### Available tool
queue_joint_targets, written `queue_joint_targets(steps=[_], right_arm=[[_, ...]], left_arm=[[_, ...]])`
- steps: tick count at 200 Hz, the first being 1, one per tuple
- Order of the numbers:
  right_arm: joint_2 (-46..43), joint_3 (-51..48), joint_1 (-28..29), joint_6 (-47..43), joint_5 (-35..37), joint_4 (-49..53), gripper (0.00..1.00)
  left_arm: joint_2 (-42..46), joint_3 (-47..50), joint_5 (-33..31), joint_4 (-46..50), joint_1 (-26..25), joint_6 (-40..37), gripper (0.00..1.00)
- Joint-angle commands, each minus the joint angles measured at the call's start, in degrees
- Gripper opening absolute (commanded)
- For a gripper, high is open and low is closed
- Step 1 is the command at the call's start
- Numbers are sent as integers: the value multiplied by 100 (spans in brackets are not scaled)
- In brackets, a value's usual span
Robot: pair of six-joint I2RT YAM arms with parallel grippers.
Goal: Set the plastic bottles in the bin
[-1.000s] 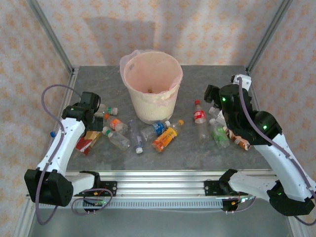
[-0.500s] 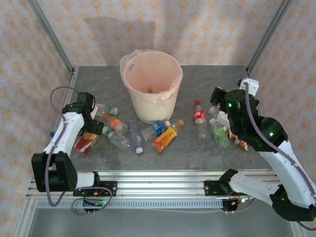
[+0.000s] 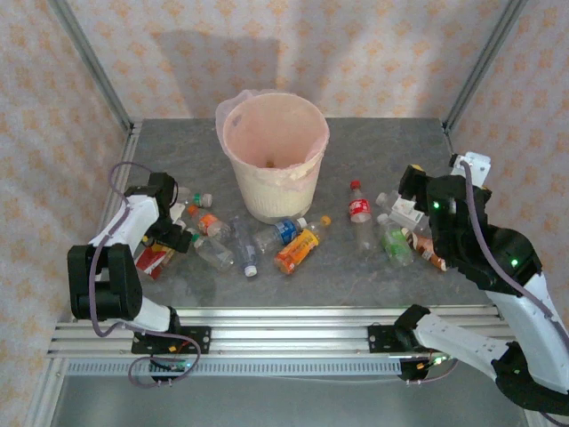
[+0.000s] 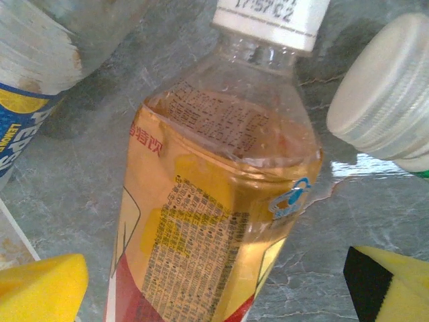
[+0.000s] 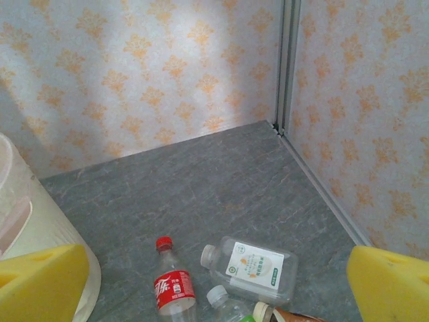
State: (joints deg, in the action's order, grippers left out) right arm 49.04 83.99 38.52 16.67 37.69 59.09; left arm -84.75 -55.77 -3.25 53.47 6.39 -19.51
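Scattered bottles (image 3: 298,252) crowd the table (image 3: 382,142) in front of the bin (image 3: 267,191) (the far right corner lies bare).

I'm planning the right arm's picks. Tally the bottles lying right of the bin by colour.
Red-label bottle: 1
Green-label bottle: 1
White-label bottle: 1
Brown bottle: 1
Total: 4
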Motion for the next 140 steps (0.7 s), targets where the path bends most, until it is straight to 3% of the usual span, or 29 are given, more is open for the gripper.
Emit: queue_joint_targets(steps=[1,140], right_arm=[[-78,-27,-11,-27,214,191,99],[-43,-174,-11,31,255,76,99]], left_arm=[[-169,-78,-299,84,22,-80,100],[-727,-323,56,196,-40,-176,98]])
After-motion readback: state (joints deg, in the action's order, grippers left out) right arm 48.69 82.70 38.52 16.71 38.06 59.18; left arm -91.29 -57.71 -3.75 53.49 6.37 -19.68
